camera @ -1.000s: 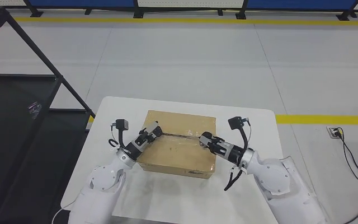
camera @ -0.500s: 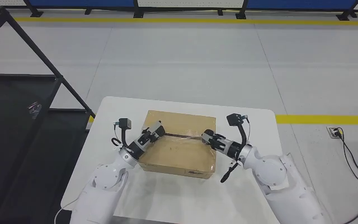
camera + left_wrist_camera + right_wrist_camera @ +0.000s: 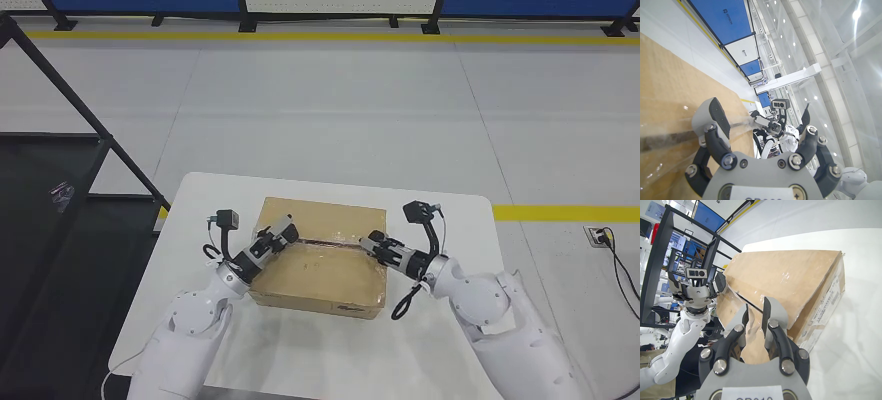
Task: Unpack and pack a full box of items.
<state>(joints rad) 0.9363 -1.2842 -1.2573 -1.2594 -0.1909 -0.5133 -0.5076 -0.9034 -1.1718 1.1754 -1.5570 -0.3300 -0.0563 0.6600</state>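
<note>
At the box (image 3: 322, 272) seam's opposite ends, left pincer (image 3: 284, 231) wide, right pincer (image 3: 373, 243) narrow, table (image 3: 440, 335) margin all around.

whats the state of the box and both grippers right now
cardboard box, flaps down, clear tape over the seam
left gripper, open, at one end of the seam
right gripper, at the seam's other end, grip unclear
</note>
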